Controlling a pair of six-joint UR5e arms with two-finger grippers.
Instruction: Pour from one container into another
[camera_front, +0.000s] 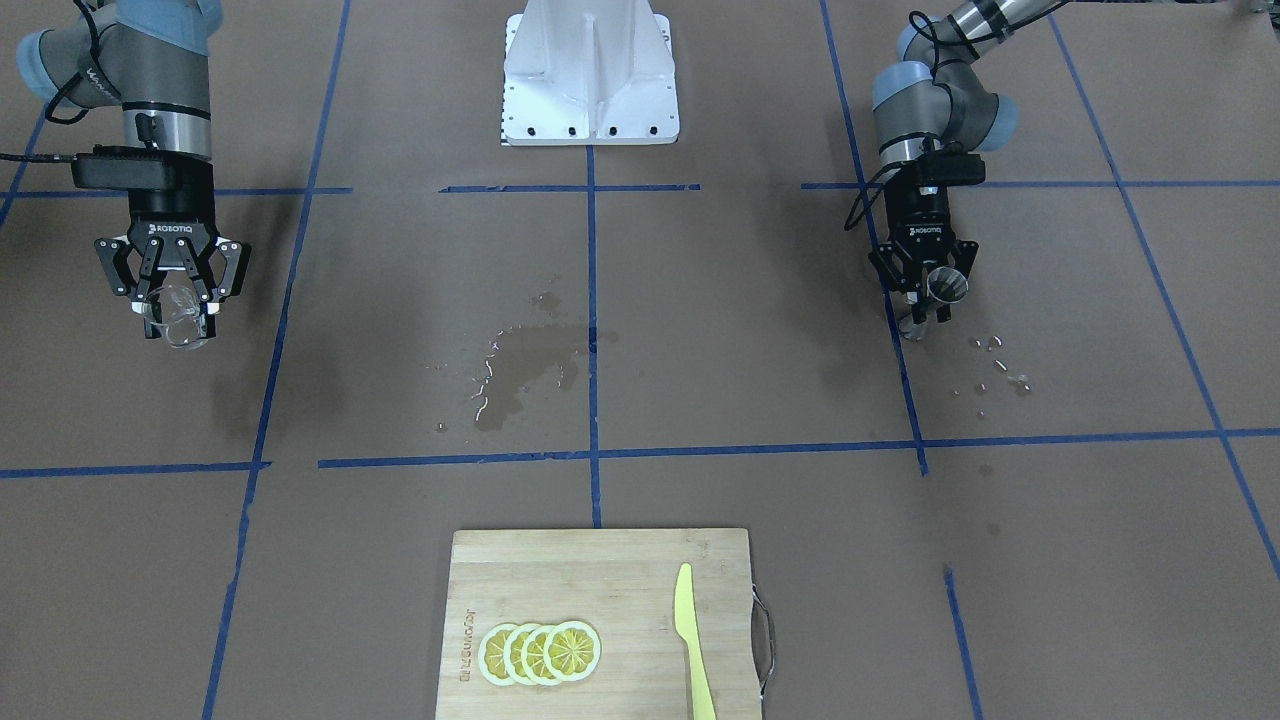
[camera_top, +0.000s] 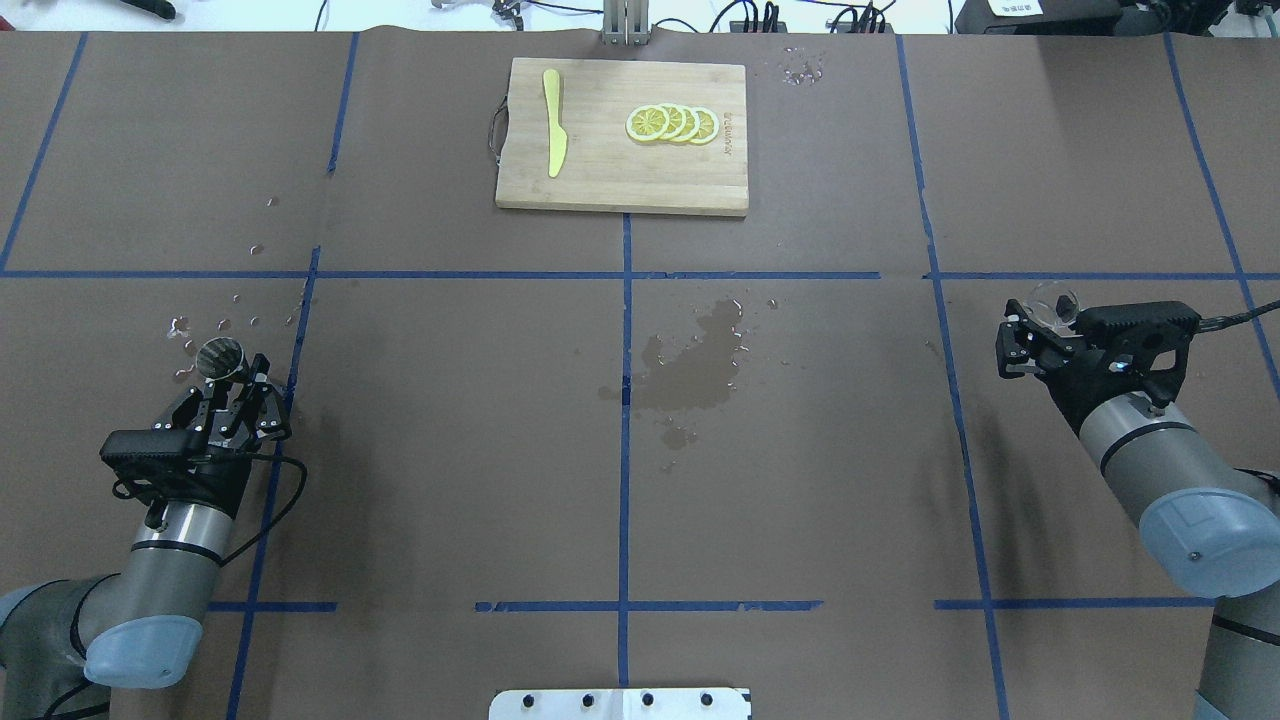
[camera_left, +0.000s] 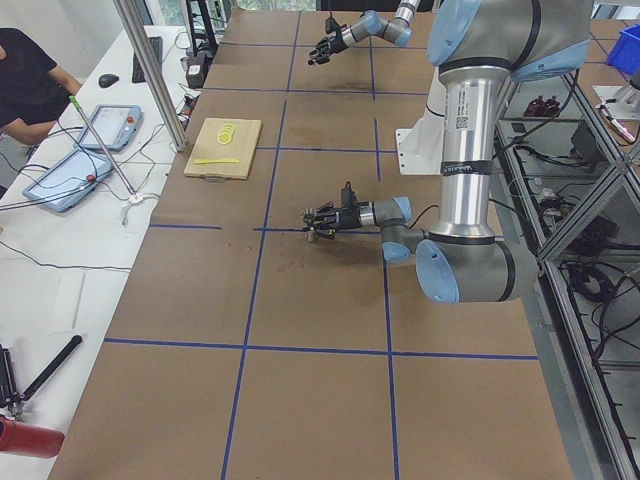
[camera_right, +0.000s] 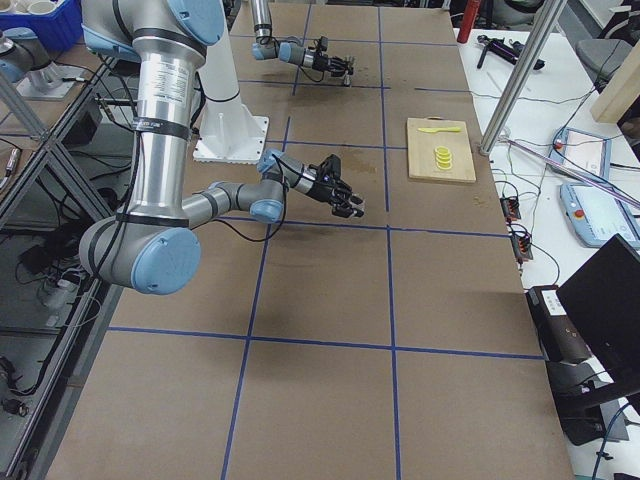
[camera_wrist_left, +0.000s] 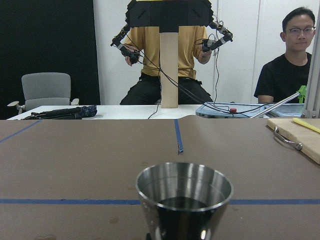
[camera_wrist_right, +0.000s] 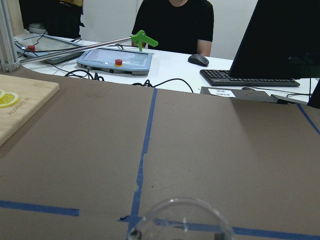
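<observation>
L gripper (camera_top: 232, 383) clamps steel cup (camera_top: 221, 358) | R gripper (camera_front: 178, 298) clamps glass (camera_front: 180, 322) | well apart, puddle (camera_top: 695, 370) between | glass contents unclear

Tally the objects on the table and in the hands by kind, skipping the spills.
Steel cup: 1
Clear glass: 1
Wooden cutting board: 1
Yellow knife: 1
Lemon slices: 4
Total: 8

arms (camera_top: 165, 560) silver, pale-blue caps | end effectors (camera_front: 178, 305) black, ROBOTIQ-marked | cables (camera_front: 40, 157) black
</observation>
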